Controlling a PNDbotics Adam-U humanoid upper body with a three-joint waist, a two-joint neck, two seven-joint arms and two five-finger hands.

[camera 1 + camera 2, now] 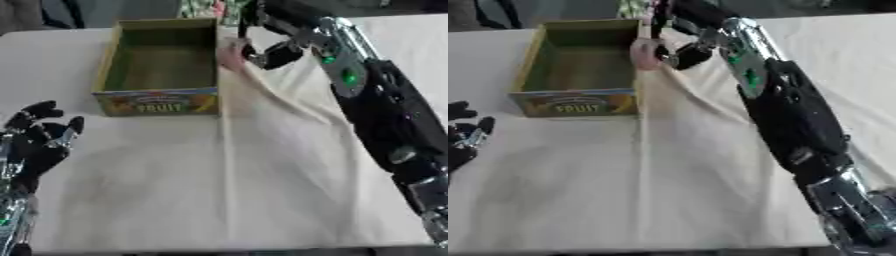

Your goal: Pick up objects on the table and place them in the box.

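White cloth covers the table (pixel 219 190), creased in long folds that run from the far side toward the near edge. Across the right side stretches the robot's right arm (pixel 385 115), black with silver joints and small green lights, reaching to the far end of the table. An open cardboard box (pixel 160 67) stands at the far left, its inside green-brown and bare, the word FRUIT printed on its near wall. The right hand (pixel 267 52) is just beside the box's right wall, fingers curled around a small pale pink object (pixel 232 56) that is held in the air beside that wall near its rim; its shape is too blurred to make out. The left hand (pixel 39 137) hovers at the lower left, fingers relaxed and pointing up, holding nothing.
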